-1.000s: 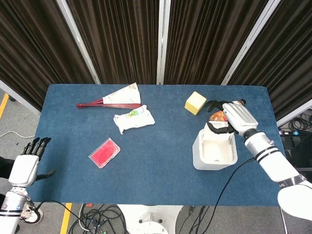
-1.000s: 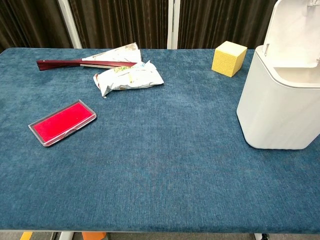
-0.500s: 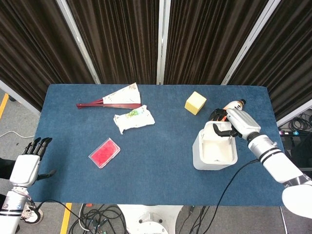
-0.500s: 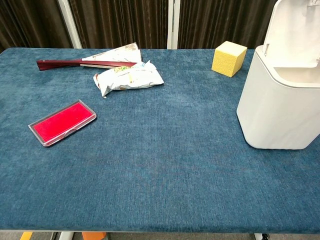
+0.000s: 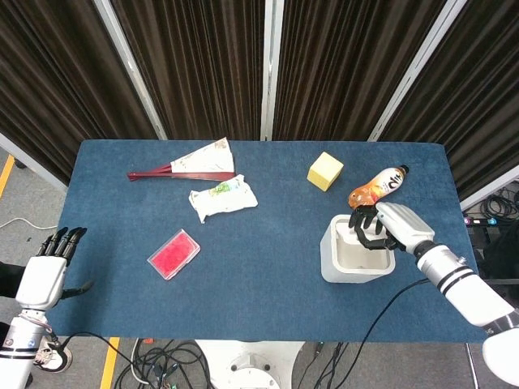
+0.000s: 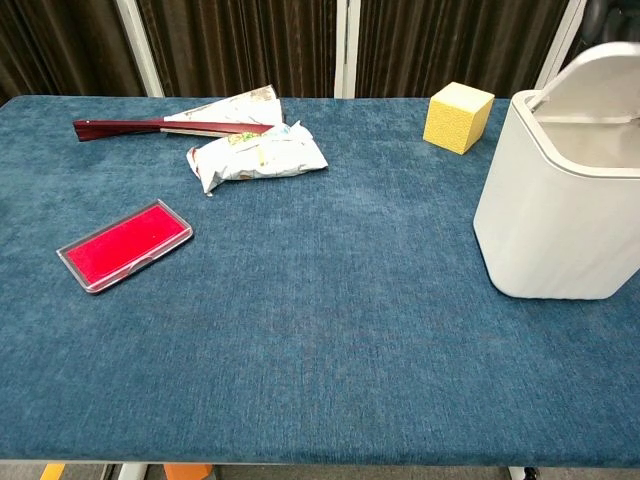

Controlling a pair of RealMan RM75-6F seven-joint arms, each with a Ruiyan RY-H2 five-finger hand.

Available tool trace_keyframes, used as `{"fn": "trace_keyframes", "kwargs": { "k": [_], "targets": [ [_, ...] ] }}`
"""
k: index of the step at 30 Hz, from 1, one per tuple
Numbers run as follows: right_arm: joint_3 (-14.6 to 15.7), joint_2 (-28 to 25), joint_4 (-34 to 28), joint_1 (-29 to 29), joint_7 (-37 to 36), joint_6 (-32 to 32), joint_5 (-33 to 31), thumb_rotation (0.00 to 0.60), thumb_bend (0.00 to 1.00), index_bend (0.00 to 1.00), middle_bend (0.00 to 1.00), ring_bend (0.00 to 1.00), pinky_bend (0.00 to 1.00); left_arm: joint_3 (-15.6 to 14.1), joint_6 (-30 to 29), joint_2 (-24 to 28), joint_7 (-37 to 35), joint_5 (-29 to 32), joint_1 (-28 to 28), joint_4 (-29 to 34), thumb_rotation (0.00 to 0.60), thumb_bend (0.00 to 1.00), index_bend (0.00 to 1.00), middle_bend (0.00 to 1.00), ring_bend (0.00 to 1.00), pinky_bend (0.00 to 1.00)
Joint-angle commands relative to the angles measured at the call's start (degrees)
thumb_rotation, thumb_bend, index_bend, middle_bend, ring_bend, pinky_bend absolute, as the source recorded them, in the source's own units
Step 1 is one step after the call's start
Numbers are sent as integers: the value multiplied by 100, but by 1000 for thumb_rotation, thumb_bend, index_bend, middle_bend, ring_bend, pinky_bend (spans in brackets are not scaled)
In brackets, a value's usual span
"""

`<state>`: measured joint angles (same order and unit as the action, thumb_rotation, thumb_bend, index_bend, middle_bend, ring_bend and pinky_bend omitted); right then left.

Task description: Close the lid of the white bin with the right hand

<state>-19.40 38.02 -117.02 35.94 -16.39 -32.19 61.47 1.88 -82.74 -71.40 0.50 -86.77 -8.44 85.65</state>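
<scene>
The white bin [image 5: 334, 266] stands at the table's right side, its body large in the chest view [image 6: 560, 215]. Its lid [image 6: 598, 66] is hinged at the back and tilts partway over the opening, with a gap still showing at the front. My right hand [image 5: 375, 228] presses down on top of the lid with dark fingers curled, holding nothing. My left hand [image 5: 55, 255] hangs off the table's left edge, fingers straight and empty. The chest view does not show the left hand.
An orange bottle [image 5: 376, 186] lies just behind the bin. A yellow cube [image 5: 325, 171] sits behind it to the left. A red flat case [image 5: 173, 254], a white snack packet [image 5: 222, 197] and a folded fan [image 5: 185, 164] lie on the blue table [image 5: 268, 243].
My right hand has come forward and down over the bin, swinging the lid from upright to partway down. The orange bottle behind it is now uncovered. The left hand has not moved.
</scene>
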Motion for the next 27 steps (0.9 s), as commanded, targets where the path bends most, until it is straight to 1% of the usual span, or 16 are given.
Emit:
{"fn": "trace_keyframes", "kwargs": {
  "k": [1, 7, 11, 19, 27],
  "targets": [
    [131, 52, -39, -258, -269, -71, 447, 443, 516, 444, 450, 406, 497, 1, -7, -5, 2, -5, 0, 1, 600, 67, 82, 90, 41, 132],
    [348, 288, 87, -469, -588, -210, 1098, 443, 531, 444, 449, 406, 501, -3, -2, -23, 21, -18, -10, -12, 600, 67, 82, 90, 41, 132],
    [469, 410, 239, -479, -761, -182, 1301, 443, 536, 444, 448, 406, 502, 1, -1, -22, 30, -4, -9, -2, 600, 67, 82, 90, 41, 132],
    [636, 614, 491, -429, -918, -208, 1447, 444, 548, 443, 448, 407, 502, -12, 8, -24, 29, 5, -3, -12, 600, 67, 82, 90, 41, 132],
    [751, 781, 711, -328, -921, -184, 1358, 444, 568, 442, 449, 406, 504, -23, -9, -21, 12, 5, 16, -27, 600, 67, 81, 90, 41, 132]
  ]
}}
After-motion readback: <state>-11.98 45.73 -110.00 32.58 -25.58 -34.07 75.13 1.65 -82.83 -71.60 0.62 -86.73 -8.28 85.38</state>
